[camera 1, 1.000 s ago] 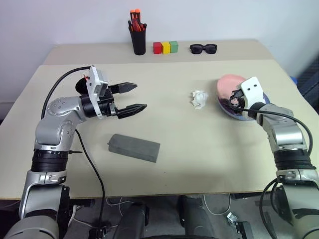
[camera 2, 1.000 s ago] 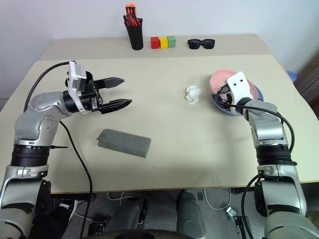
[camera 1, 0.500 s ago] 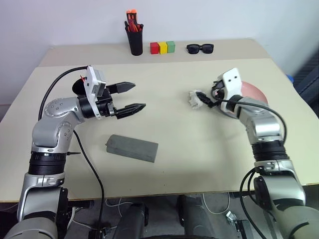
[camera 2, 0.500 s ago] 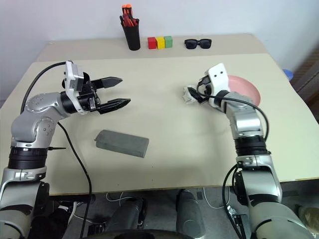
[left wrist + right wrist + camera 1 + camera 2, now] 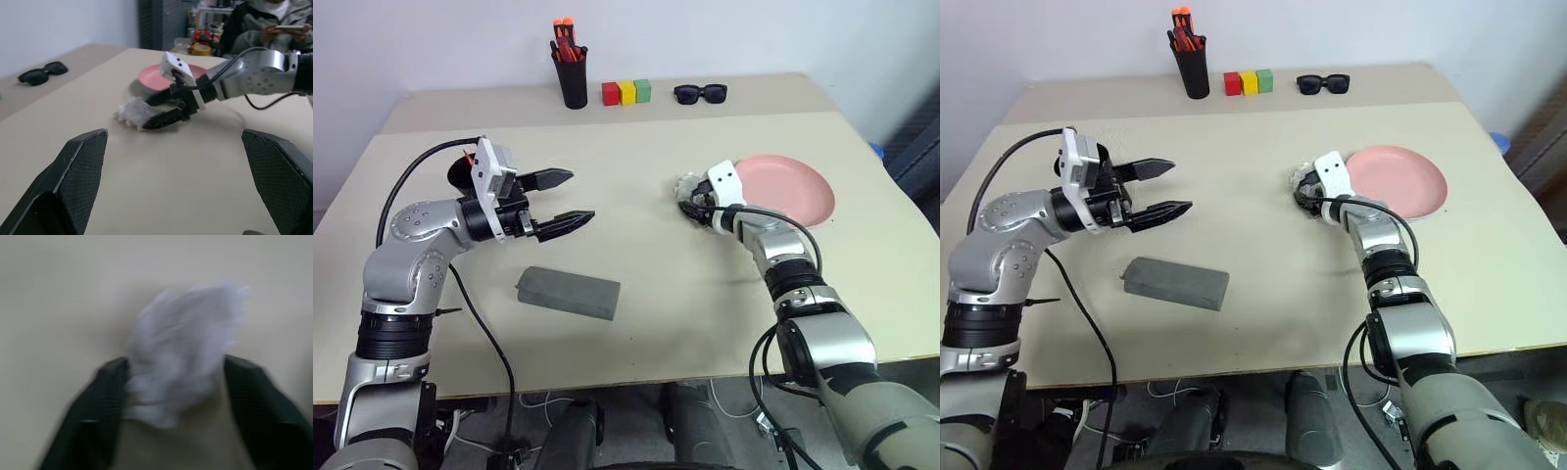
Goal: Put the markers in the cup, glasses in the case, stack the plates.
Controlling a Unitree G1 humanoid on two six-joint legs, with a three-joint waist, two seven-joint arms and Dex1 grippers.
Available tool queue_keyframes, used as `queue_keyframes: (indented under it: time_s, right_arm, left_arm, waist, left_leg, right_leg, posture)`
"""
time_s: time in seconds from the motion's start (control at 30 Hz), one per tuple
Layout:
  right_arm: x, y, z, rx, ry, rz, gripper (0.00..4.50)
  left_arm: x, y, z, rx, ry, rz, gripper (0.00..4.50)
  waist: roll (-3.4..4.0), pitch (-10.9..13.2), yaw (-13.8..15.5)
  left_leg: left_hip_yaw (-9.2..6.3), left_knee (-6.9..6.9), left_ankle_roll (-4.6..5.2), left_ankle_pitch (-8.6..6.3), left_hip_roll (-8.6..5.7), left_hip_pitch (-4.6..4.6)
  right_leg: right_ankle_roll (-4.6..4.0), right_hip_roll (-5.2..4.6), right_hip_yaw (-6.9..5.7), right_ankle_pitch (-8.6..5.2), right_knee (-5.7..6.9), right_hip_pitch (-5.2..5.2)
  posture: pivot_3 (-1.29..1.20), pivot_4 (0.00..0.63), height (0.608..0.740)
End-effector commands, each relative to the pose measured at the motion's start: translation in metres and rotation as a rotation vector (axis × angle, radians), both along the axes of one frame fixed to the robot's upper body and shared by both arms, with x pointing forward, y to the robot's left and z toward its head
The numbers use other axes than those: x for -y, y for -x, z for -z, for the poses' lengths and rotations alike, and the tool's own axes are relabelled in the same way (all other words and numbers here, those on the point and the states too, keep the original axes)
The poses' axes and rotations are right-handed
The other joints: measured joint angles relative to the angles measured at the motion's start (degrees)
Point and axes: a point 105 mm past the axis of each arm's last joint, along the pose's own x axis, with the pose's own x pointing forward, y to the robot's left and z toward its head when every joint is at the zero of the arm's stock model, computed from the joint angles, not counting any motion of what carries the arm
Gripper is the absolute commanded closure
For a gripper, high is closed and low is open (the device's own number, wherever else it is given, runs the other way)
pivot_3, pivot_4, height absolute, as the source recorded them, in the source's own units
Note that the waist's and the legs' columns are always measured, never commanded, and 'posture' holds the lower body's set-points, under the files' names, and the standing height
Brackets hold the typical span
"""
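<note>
— How's the light?
— Bright and even from above; the desk (image 5: 705,323) shows soft, short shadows and no glare.
— Anything blurred?
— The right wrist view is smeared: the crumpled paper (image 5: 183,352) and the black fingers (image 5: 95,416) have soft edges. In the left wrist view the scene behind the near fingers (image 5: 73,181) is a little soft

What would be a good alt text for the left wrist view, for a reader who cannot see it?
The right gripper reaches a crumpled white paper ball on the beige table, one finger on each side of it. Behind lie a round pink plate and black sunglasses. The left gripper's two black fingers stand wide apart in front.
</note>
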Motion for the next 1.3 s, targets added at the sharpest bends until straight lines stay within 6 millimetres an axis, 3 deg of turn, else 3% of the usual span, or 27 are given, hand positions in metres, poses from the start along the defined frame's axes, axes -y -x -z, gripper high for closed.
queue_keyframes:
  time_s: [0.03, 0.1, 0.23, 0.43, 0.53, 0.6, 0.73, 0.83, 1.0, 1.1, 1.17, 1.3]
  right_arm:
    - [-0.003, -0.007, -0.022, 0.075, -0.006, -0.002, 3.55]
    - [-0.003, -0.009, -0.033, 0.114, -0.031, -0.009, 4.47]
    - [0.009, -0.006, -0.067, 0.213, -0.095, -0.026, 4.47]
    - [0.089, 0.009, -0.094, 0.303, -0.041, 0.156, 4.47]
    - [0.125, 0.022, -0.085, 0.262, -0.007, 0.233, 4.47]
    - [0.13, 0.029, -0.073, 0.221, 0.023, 0.216, 3.91]
    - [0.125, 0.034, -0.059, 0.164, 0.062, 0.186, 2.11]
    - [0.125, 0.035, -0.072, 0.205, 0.048, 0.196, 0.53]
    - [0.127, 0.044, -0.097, 0.294, 0.047, 0.175, 0.53]
    - [0.095, 0.06, -0.118, 0.355, -0.068, -0.02, 0.53]
    - [0.063, 0.081, -0.125, 0.376, -0.116, -0.21, 0.53]
    - [0.024, 0.125, -0.138, 0.432, -0.142, -0.474, 0.53]
  left_arm:
    - [-0.003, 0.005, -0.012, 0.046, 0.014, -0.008, 0.0]
    - [-0.003, 0.006, -0.011, 0.045, 0.014, -0.011, 0.0]
    - [-0.002, 0.005, -0.009, 0.04, 0.017, -0.012, 0.0]
    - [-0.002, 0.002, -0.01, 0.049, 0.036, -0.02, 0.0]
    - [-0.001, 0.001, -0.008, 0.05, 0.036, -0.016, 0.0]
    - [0.002, 0.0, -0.007, 0.054, 0.038, -0.008, 0.0]
    - [0.007, -0.002, -0.007, 0.055, 0.049, 0.008, 0.0]
    - [0.005, -0.004, -0.007, 0.041, 0.06, 0.01, 0.0]
    - [-0.002, -0.005, -0.007, 0.051, 0.065, -0.014, 0.0]
    - [-0.006, -0.006, -0.006, 0.066, 0.07, -0.046, 0.0]
    - [-0.009, -0.004, -0.005, 0.099, 0.068, -0.064, 0.0]
    - [-0.01, 0.005, 0.001, 0.125, 0.058, -0.077, 0.0]
  waist:
    - [0.0, 0.0, 0.0]
    - [0.0, 0.0, 0.0]
    - [0.04, 0.0, 0.0]
    - [0.03, 0.0, 0.4]
    - [0.02, 0.0, 0.4]
    - [0.02, 0.0, 0.1]
    - [0.06, 0.0, -0.7]
    - [0.05, 0.0, -0.9]
    - [0.05, 0.0, 0.1]
    - [0.05, 0.0, 0.3]
    - [0.05, 0.0, 0.3]
    - [0.05, 0.0, 0.3]
  left_leg:
    - [-0.01, 0.0, 0.0, 0.0, 0.0, 0.0]
    - [-0.01, 0.0, 0.0, 0.0, 0.0, 0.01]
    - [-0.01, 0.0, -0.01, 0.0, 0.0, -0.01]
    - [-0.03, 0.0, 0.0, 0.0, -0.02, -0.06]
    - [-0.01, -0.01, 0.0, 0.0, -0.02, -0.06]
    - [0.02, -0.01, 0.01, 0.0, -0.01, -0.03]
    - [0.21, 0.0, 0.01, 0.0, 0.06, 0.07]
    - [0.21, 0.03, 0.01, 0.0, 0.06, 0.07]
    - [0.2, 0.04, 0.01, 0.0, 0.04, 0.03]
    - [0.19, 0.03, 0.01, 0.0, 0.05, 0.02]
    - [0.17, 0.02, 0.01, 0.0, 0.05, 0.02]
    - [0.14, 0.04, 0.02, -0.01, 0.06, 0.02]
  right_leg:
    - [0.0, 0.0, 0.0, 0.0, 0.0, 0.0]
    - [0.0, 0.0, 0.0, 0.0, 0.01, 0.0]
    - [0.0, 0.01, 0.0, 0.0, 0.01, -0.01]
    - [0.0, 0.0, -0.01, 0.0, -0.01, -0.01]
    - [0.0, 0.0, -0.01, 0.0, -0.04, 0.01]
    - [0.0, 0.0, -0.01, 0.0, -0.04, 0.03]
    - [0.0, 0.04, 0.11, 0.0, -0.01, 0.03]
    - [0.0, 0.04, 0.12, 0.0, 0.02, 0.03]
    - [0.01, 0.02, 0.12, 0.0, -0.03, 0.02]
    - [0.01, 0.02, 0.12, 0.0, -0.03, 0.02]
    - [0.01, 0.02, 0.11, 0.0, -0.04, 0.03]
    - [0.01, 0.02, 0.11, 0.0, -0.03, 0.03]
  posture:
    - [0.0, 0.15, 0.74]
    - [0.0, 0.15, 0.74]
    - [0.0, 0.15, 0.74]
    - [0.0, 0.15, 0.74]
    - [0.0, 0.15, 0.74]
    - [0.0, 0.15, 0.74]
    - [0.0, 0.15, 0.74]
    - [0.0, 0.15, 0.74]
    - [0.0, 0.15, 0.74]
    - [0.0, 0.15, 0.74]
    - [0.0, 0.15, 0.74]
    - [0.0, 0.15, 0.74]
